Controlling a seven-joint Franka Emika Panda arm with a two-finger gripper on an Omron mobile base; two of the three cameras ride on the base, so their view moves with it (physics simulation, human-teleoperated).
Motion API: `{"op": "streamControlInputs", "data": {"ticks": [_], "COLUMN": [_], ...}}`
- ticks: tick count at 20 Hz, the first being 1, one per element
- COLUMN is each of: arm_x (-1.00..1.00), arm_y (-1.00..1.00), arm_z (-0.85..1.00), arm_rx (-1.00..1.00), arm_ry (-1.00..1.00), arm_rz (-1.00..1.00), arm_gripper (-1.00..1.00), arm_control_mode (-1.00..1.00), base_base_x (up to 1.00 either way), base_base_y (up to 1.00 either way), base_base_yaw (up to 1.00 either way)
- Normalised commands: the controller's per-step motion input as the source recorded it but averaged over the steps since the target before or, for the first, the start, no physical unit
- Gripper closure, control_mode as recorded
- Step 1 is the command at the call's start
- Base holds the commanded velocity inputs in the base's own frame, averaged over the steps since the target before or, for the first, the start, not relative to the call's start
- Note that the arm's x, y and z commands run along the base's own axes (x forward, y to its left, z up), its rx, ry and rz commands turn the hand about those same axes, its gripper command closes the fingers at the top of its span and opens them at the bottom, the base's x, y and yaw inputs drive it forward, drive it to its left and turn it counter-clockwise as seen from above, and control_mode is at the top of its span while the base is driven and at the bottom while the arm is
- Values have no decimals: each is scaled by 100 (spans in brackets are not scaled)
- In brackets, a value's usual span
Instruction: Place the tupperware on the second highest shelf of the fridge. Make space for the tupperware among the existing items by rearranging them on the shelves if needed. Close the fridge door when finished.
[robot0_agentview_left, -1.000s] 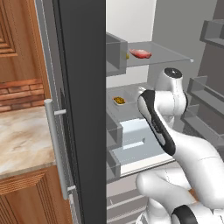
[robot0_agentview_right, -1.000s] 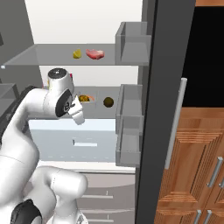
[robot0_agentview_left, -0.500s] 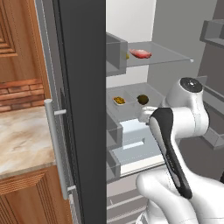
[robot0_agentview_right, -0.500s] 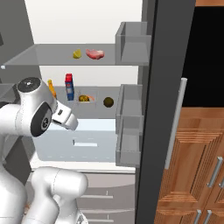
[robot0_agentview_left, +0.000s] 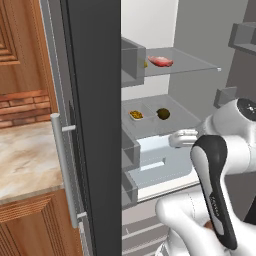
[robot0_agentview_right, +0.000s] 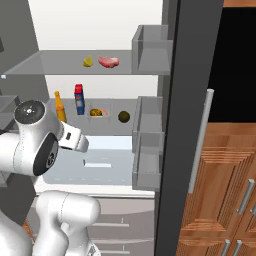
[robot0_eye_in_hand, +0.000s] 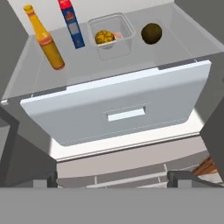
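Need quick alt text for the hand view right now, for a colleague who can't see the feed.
Looking down into the open fridge, the tupperware with yellow-orange food sits on the second highest shelf, a dark olive-brown ball beside it. An orange bottle and a blue carton stand on its other side, above a pale drawer.

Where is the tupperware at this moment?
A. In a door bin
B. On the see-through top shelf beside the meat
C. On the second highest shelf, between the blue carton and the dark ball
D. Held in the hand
C: the tupperware sits on the second highest shelf, between the blue carton and the dark ball.
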Motion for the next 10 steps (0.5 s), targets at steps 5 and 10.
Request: {"op": "streamControlInputs", "data": {"ticks": [5, 10], "arm_x": [0, 0], "arm_y": [-7, 0], "arm_z": [8, 0], "arm_rx": [0, 0], "arm_ry": [0, 0], "arm_rz": [0, 0], "arm_gripper": [-100, -100], "arm_control_mode": [-100, -100], "base_base_x": [0, 0], "base_base_y": [0, 0], "base_base_yaw": [0, 0]}}
